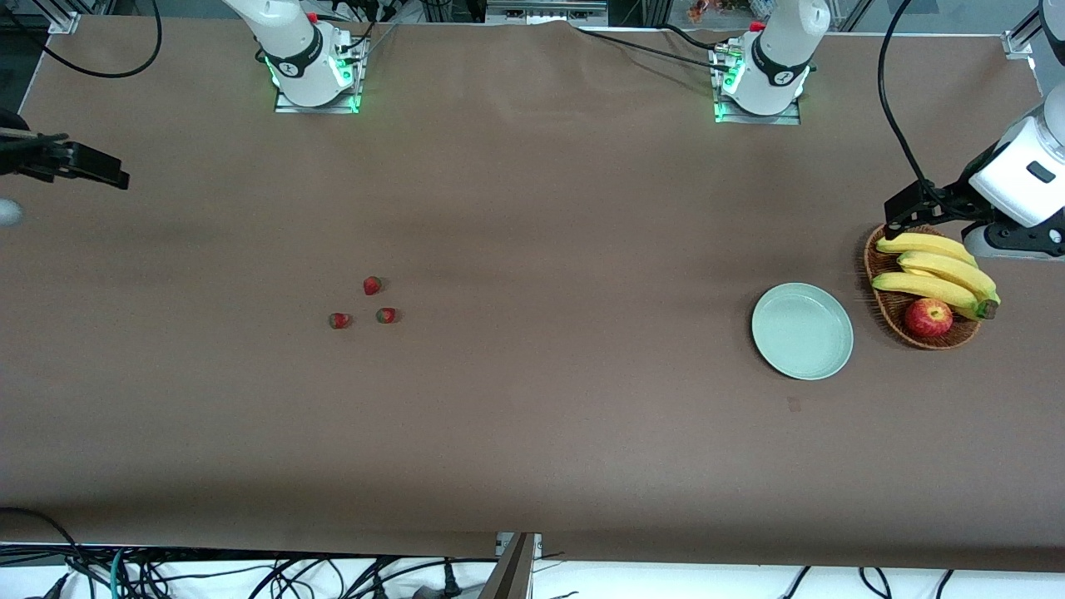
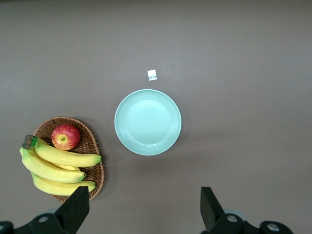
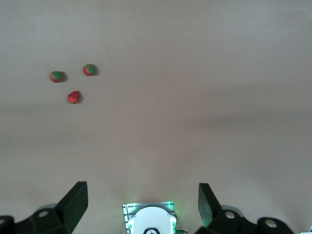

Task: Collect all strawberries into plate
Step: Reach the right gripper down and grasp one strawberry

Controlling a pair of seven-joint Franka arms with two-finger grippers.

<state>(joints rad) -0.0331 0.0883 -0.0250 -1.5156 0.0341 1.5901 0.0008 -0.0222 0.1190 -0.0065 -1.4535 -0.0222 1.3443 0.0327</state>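
Three strawberries [image 1: 372, 285] [image 1: 339, 320] [image 1: 385, 315] lie in a tight cluster on the bare brown table [image 1: 532, 416], toward the right arm's end and about midway between the edge where the robot bases stand and the edge nearest the front camera, while the pale green plate [image 1: 802, 330] meant to receive them sits empty well apart, toward the left arm's end and just beside a wicker basket [image 1: 887, 306] holding bananas [image 1: 936, 270] and an apple [image 1: 928, 317]. Neither arm has touched a berry. The right gripper [image 1: 108, 176] hangs high over the table's edge at the right arm's end, its fingers [image 3: 73, 202] spread wide and holding nothing; the left gripper [image 1: 903, 208] hovers above the basket's rim near the edge at the left arm's end, its fingers [image 2: 75, 207] likewise spread and empty, and appears to be waiting. The task looks to be at its very start, with the first pickup not yet begun. The next move probably falls to the right arm: travel over the cluster, descend on one berry without nudging its close neighbours, and pinch it gently, since the fruit is tiny and could roll or slip from the jaws.
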